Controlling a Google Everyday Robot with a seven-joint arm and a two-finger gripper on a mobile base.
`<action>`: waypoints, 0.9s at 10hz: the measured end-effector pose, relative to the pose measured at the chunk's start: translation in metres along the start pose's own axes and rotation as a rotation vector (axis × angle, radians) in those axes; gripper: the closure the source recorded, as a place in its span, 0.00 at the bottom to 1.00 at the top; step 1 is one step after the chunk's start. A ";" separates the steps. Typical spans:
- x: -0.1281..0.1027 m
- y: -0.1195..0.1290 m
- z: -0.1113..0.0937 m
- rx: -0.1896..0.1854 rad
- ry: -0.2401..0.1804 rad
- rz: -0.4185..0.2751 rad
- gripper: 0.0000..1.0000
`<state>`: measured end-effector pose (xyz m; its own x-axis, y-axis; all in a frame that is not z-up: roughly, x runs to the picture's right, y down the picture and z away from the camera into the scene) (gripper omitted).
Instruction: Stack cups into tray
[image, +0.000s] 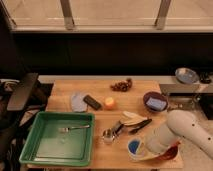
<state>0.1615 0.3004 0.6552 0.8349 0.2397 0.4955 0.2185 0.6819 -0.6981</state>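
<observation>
A white cup (134, 147) with a deep blue inside, seemingly the deep blue cup nested in it, stands on the wooden table (100, 90) near the front edge. My white arm (182, 131) reaches in from the right. My gripper (151, 145) sits at the arm's end, right against the cup's right side, above a red bowl (169, 153). The green tray (56, 140) lies at the front left, well apart from the cup. It holds only a fork (74, 128).
A small metal cup (107, 136), dark utensils and a pale peel (133, 120) lie between tray and cup. An orange (109, 102), a grey-blue plate (77, 101), a dark purple bowl (155, 101) and a brown cluster (121, 86) sit farther back. A chair (22, 92) stands left.
</observation>
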 end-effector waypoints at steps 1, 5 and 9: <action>-0.006 -0.011 -0.011 0.026 0.017 -0.006 0.94; -0.021 -0.065 -0.054 0.147 0.075 -0.007 0.94; -0.066 -0.121 -0.079 0.246 0.072 -0.077 0.94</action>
<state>0.1202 0.1476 0.6660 0.8563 0.1373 0.4979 0.1603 0.8458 -0.5089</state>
